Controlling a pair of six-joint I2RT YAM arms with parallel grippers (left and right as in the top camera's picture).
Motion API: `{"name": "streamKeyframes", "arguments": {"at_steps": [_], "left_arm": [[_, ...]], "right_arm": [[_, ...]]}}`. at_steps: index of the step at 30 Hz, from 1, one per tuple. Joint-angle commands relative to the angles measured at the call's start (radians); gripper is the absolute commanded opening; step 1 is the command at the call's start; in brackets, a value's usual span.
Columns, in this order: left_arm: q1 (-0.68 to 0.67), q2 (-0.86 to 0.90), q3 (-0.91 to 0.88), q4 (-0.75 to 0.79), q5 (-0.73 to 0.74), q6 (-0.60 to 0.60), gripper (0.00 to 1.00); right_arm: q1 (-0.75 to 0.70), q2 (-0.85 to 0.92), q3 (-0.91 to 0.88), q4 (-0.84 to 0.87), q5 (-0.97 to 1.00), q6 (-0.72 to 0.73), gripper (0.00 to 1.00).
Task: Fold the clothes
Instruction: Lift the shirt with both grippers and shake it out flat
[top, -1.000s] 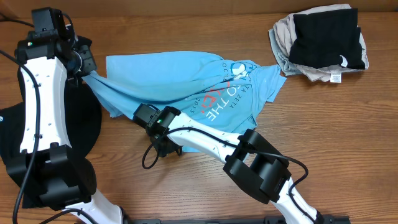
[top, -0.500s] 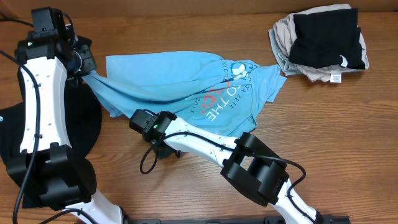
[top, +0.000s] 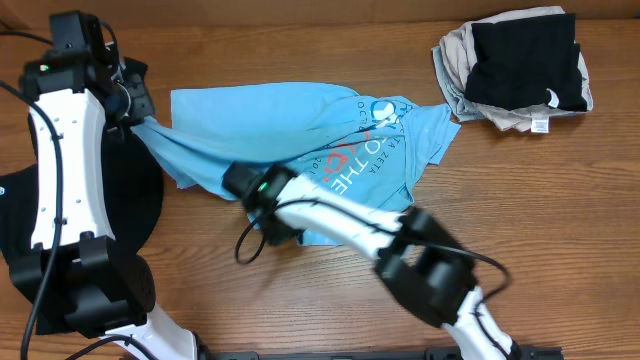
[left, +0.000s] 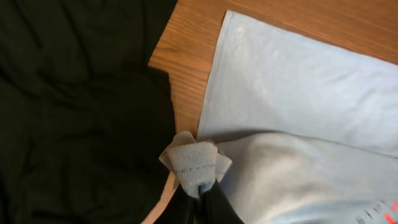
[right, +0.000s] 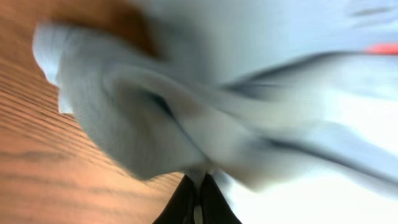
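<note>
On your desk (top: 560, 220), a light blue T-shirt (top: 270, 130) is lying crumpled between both claws.
Beside the black garment (left: 74, 93), your left claw (left: 198, 193) is pinching its bunched corner; your right claw (right: 198, 190) is clamping its near edge.

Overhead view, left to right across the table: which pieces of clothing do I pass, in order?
black garment → blue T-shirt → folded pile. The arms overlap the first two, so they are left out.
</note>
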Motion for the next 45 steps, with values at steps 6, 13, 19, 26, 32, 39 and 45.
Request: {"name": "streamKeyframes", "arguments": {"at_steps": [6, 13, 19, 26, 32, 39, 45], "left_arm": [[0.011, -0.054, 0.423, -0.191, 0.020, 0.051, 0.04], [0.011, -0.136, 0.647, -0.246, 0.019, 0.065, 0.04], [0.011, -0.243, 0.731, -0.236, -0.024, 0.063, 0.04], [0.011, -0.417, 0.755, -0.223, -0.145, 0.060, 0.04], [0.011, -0.567, 0.755, -0.193, -0.190, 0.034, 0.04], [0.011, -0.640, 0.754, -0.214, -0.195, 0.034, 0.04], [0.011, -0.568, 0.715, -0.269, -0.253, 0.024, 0.04]], "right_arm": [[-0.372, -0.492, 0.171, -0.060, -0.007, -0.052, 0.04], [-0.731, -0.703, 0.417, -0.084, -0.106, -0.112, 0.04], [-0.872, -0.826, 0.530, -0.098, -0.128, -0.138, 0.04], [-0.898, -0.993, 0.621, -0.111, -0.118, -0.167, 0.04], [-0.897, -1.093, 0.755, -0.185, -0.060, -0.202, 0.04], [-0.897, -1.094, 0.941, -0.245, -0.041, -0.255, 0.04], [-0.897, -1.088, 0.843, -0.231, -0.069, -0.269, 0.04]]}}
